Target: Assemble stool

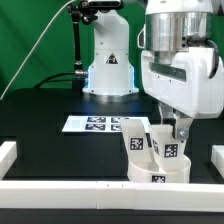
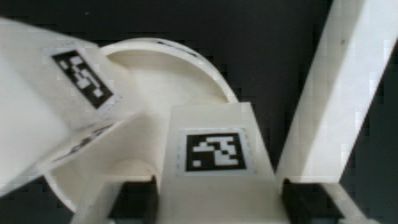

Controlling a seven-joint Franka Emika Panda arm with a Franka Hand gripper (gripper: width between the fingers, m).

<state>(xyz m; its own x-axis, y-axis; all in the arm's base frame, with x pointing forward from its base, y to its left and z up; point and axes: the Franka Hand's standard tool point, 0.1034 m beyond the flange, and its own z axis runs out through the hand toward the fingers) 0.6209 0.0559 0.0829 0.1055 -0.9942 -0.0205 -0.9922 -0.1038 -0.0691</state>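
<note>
The round white seat [image 1: 158, 170] lies on the black table at the exterior view's front right, close to the front rail. One white tagged leg [image 1: 135, 141] stands tilted on it. My gripper [image 1: 173, 133] is shut on a second white leg [image 1: 170, 148] and holds it upright over the seat. In the wrist view this leg [image 2: 217, 140], with its tag facing the camera, sits between my dark fingers [image 2: 135, 196], and my gripper [image 2: 217, 200] is closed on its sides. The seat's curved rim [image 2: 169, 52] and the other leg [image 2: 57, 90] lie beyond it. I cannot see a third leg.
The marker board [image 1: 97, 124] lies flat behind the seat. White border rails run along the front [image 1: 70, 190], the exterior view's left [image 1: 8, 153] and right [image 1: 218, 156]. One rail [image 2: 338, 90] passes close beside the held leg. The robot base [image 1: 108, 60] stands at the back.
</note>
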